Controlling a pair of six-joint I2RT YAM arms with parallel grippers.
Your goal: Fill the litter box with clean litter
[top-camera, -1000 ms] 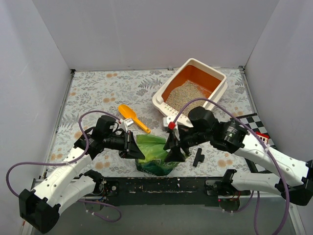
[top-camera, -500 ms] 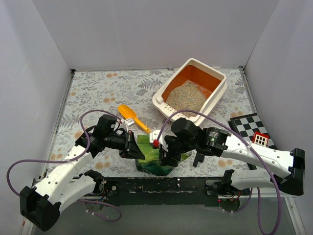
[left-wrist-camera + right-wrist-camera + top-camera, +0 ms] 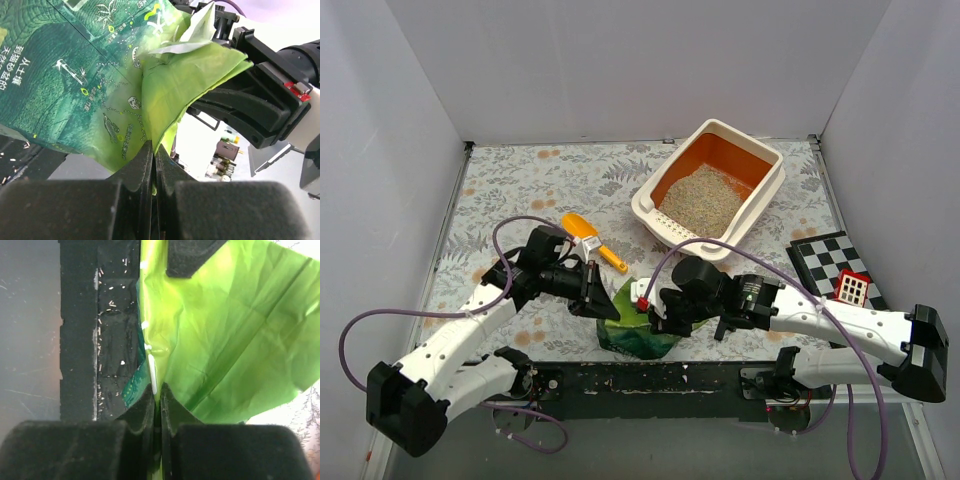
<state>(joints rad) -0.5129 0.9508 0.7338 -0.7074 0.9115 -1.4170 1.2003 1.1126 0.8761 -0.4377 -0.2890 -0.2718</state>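
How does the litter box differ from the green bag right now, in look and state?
The litter box is a rigid cream-white tray, orange inside; the green bag is crinkled glossy film. The box stands far right, showing litter; the bag is at the near edge, contents hidden. No gripper touches the box; the left gripper and right gripper both pinch the bag.

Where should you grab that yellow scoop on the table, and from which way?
By its thin orange handle, coming straight down from above. The scoop lies flat, wide bowl at the far end; the handle is narrow enough to pinch across.
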